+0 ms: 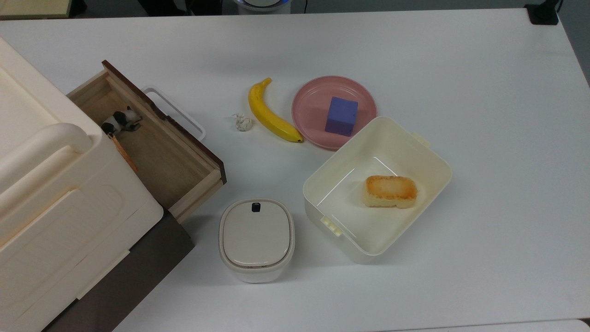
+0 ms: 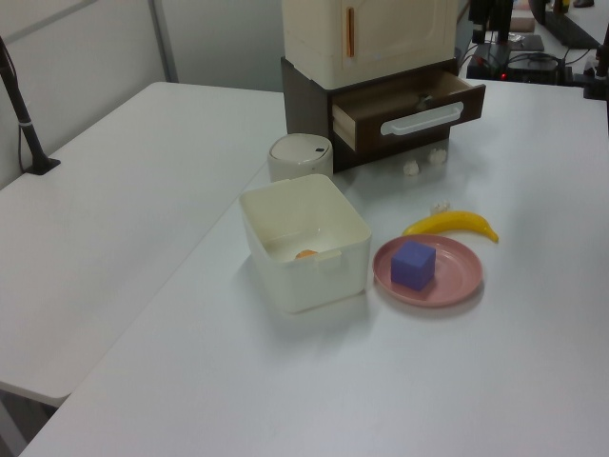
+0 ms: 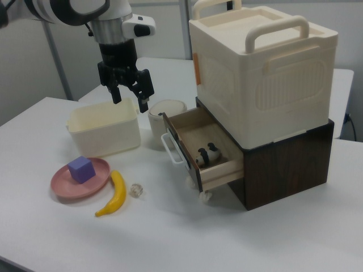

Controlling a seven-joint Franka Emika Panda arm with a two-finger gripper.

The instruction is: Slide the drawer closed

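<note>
The drawer stood pulled well out of the dark cabinet under the big cream box, a small toy lying inside. Light, stiff wood, it would likely slide easily; the best place to push looked like the dark front panel beside the white handle. The gripper hung high up, off to the side of the cream bin, fingers spread and empty, well apart from the drawer on the desk.

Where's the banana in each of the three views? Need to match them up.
Top view: banana centre, slightly toward the top view's left, just to the left of the pink plate.
Left view: banana right of centre, just behind the plate.
Right view: banana lower left, to the right of the plate.
Shared landmark: the pink plate holding the purple cube.
</note>
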